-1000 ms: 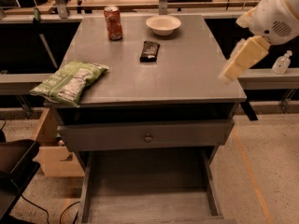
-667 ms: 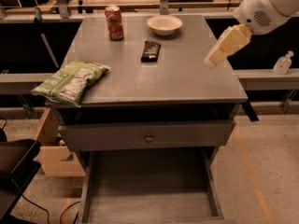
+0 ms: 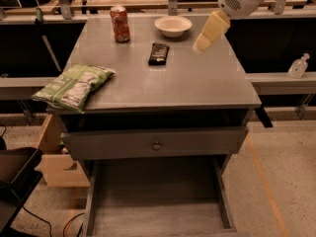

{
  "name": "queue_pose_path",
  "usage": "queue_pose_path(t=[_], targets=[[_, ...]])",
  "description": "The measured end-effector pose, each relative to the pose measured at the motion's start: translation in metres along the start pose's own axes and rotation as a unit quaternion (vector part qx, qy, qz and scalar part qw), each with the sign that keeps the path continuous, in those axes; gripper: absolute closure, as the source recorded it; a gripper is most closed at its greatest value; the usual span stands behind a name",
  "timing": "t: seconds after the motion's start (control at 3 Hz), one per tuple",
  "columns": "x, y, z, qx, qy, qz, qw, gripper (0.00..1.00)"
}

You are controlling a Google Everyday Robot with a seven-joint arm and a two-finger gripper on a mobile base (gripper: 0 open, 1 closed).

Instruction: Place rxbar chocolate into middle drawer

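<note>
Hovering above the worktop's back right corner, the gripper (image 3: 199, 45) shows no load; how wide it stands we cannot tell. The rxbar chocolate (image 3: 158, 53) lies toward the back edge's middle, the middle drawer (image 3: 158, 204) open below.

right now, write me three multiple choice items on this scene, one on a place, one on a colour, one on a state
1. Where does the rxbar chocolate lie? A on the floor B on the tabletop C on a shelf
2. The soda can is: A red B blue C green
3. The middle drawer is: A shut B open and bare C open, holding the bar

1 B: it lies flat there, while the gripper hovers near the bowl.
2 A: its body is red.
3 B: its bare floor shows.
</note>
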State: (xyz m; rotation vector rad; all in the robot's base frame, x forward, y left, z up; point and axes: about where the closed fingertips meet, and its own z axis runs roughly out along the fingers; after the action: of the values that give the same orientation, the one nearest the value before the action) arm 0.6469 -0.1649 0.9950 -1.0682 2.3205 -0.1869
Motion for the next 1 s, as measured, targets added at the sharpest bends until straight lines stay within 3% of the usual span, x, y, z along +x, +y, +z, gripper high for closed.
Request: queue_pose_path(t=[0.33, 0.67, 1.0], targets=[[-0.009, -0.004, 0.005, 0.022, 0.016, 0.027, 0.9992, 0.00], [-0.007, -0.004, 0.005, 0.022, 0.016, 0.029, 0.9992, 0.00], [-0.012, -0.012, 0.017, 0.023, -0.017, 0.077, 0.9966, 0.00]])
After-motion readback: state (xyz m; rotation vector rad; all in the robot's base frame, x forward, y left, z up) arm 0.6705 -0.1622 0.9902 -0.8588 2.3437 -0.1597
